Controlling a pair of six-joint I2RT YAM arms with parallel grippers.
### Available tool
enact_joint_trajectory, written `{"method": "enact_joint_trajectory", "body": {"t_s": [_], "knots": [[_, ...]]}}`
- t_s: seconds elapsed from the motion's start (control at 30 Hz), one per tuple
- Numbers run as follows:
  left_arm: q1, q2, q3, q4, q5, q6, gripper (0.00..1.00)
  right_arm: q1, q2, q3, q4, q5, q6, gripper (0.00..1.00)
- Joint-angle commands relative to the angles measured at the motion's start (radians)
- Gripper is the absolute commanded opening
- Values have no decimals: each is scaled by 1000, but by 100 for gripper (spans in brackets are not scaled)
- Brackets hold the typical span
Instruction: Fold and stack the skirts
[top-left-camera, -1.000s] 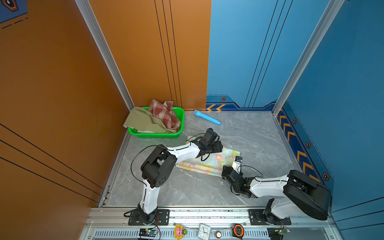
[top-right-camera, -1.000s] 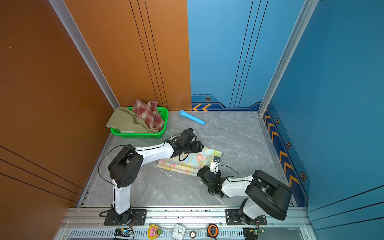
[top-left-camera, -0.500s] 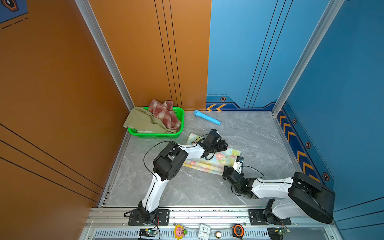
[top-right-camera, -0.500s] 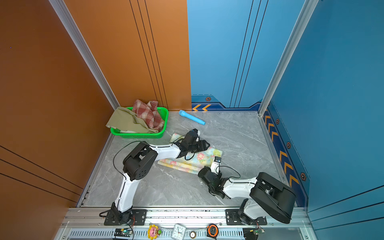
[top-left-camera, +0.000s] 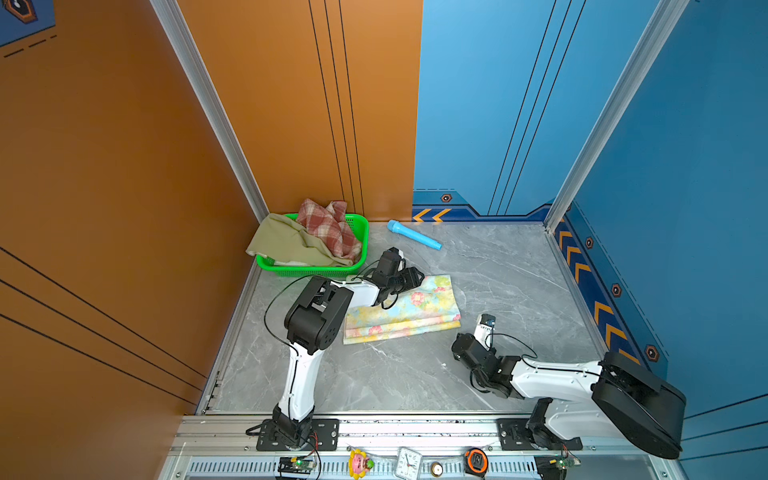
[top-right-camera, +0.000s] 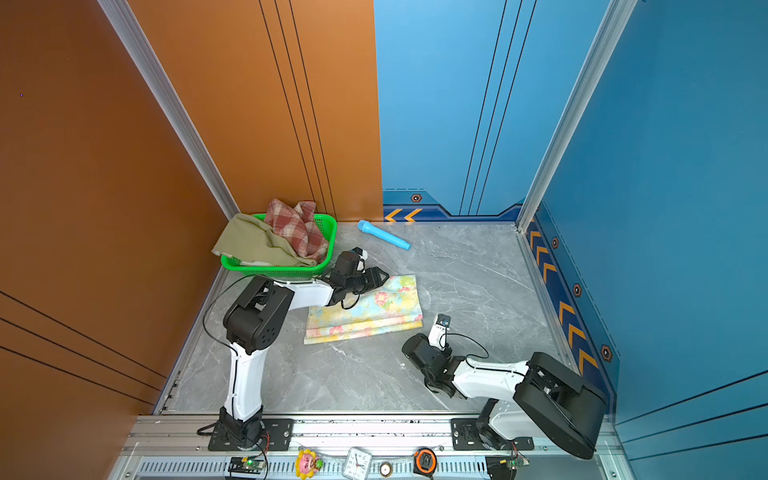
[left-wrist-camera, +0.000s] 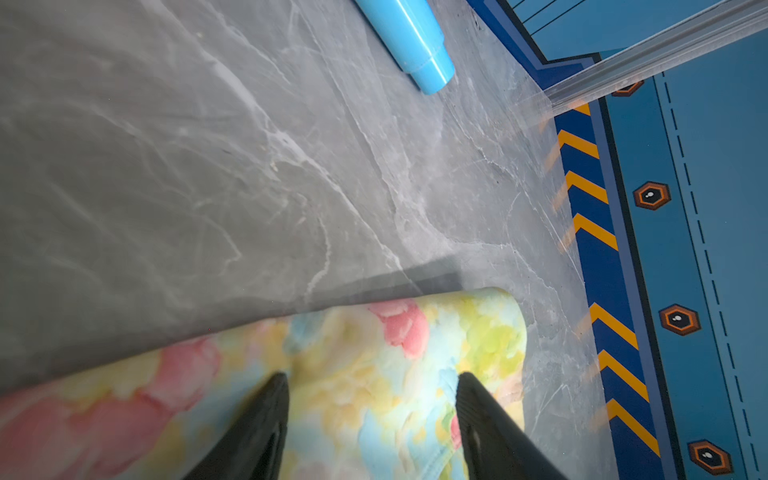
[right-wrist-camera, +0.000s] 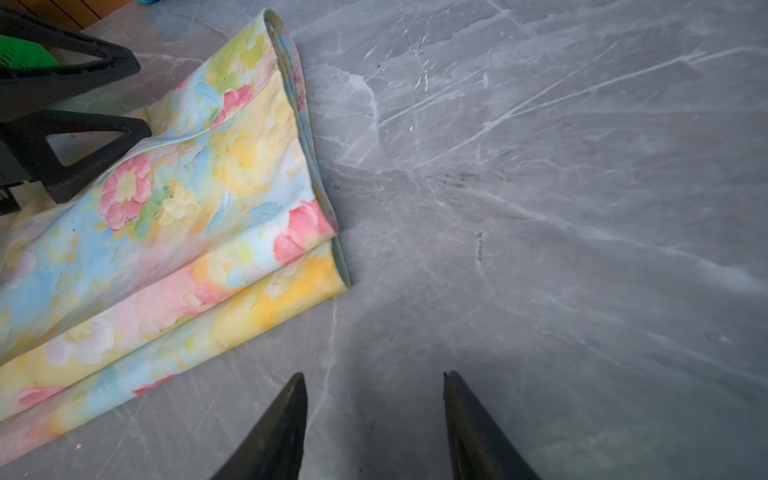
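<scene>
The pastel floral skirt (top-left-camera: 409, 311) (top-right-camera: 370, 311) lies folded in flat layers on the grey table in both top views. My left gripper (top-left-camera: 415, 276) (top-right-camera: 380, 276) hovers open over its far edge, right of the middle. In the left wrist view its fingers straddle the cloth (left-wrist-camera: 340, 345) with nothing pinched between them (left-wrist-camera: 372, 378). My right gripper (top-left-camera: 459, 347) (top-right-camera: 409, 349) stands open over bare table just off the skirt's near right corner (right-wrist-camera: 187, 208), empty (right-wrist-camera: 374, 376). The plaid skirt (top-left-camera: 328, 226) and the olive skirt (top-left-camera: 286, 243) lie crumpled in the basket.
The green mesh basket (top-left-camera: 316, 272) (top-right-camera: 282, 272) stands at the back left against the orange wall. A light-blue tube (top-left-camera: 413, 235) (top-right-camera: 384, 235) (left-wrist-camera: 407, 37) lies behind the floral skirt. Blue walls bound the back and right. A metal rail runs along the table's front edge.
The left arm's elbow has swung and its gripper has drawn slightly back left over the floral skirt, which now lies flat. The right arm has hardly moved.
</scene>
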Motion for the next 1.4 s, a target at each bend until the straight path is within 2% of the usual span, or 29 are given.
{"method": "enact_joint_trajectory", "body": {"t_s": [0.0, 0.1, 0.17, 0.27, 0.33, 0.53, 0.73, 0.87, 0.93, 1.13, 1.37], "knots": [[-26, -3, -35, -75, 25, 26, 65, -33, -60, 12, -84, -18, -24, 54], [-57, -8, -47, -75, 11, 24, 65, -97, -150, 66, -184, -68, -83, 55], [-76, -7, -55, -75, 4, 24, 65, -161, -193, 110, -240, -145, -139, 55], [-106, -7, -67, -75, -12, 10, 65, -280, -208, 190, -319, -292, -214, 55], [-125, -9, -75, -75, -28, 3, 65, -324, -190, 250, -366, -351, -249, 55], [-159, -39, -115, -66, -80, -35, 65, -351, -39, 397, -362, -516, -259, 56], [-153, -50, -123, -66, -73, -64, 64, -341, 163, 482, -311, -626, -174, 52], [-140, -54, -124, -67, -63, -68, 64, -338, 222, 425, -240, -650, -115, 43], [-133, -56, -126, -68, -57, -68, 63, -334, 219, 389, -231, -641, -109, 42], [-118, -70, -93, -90, -35, -32, 69, -361, 172, 355, -285, -634, -175, 46], [-116, -153, 103, -350, -19, 112, 79, -468, 51, 441, -437, -661, -302, 53]]}}
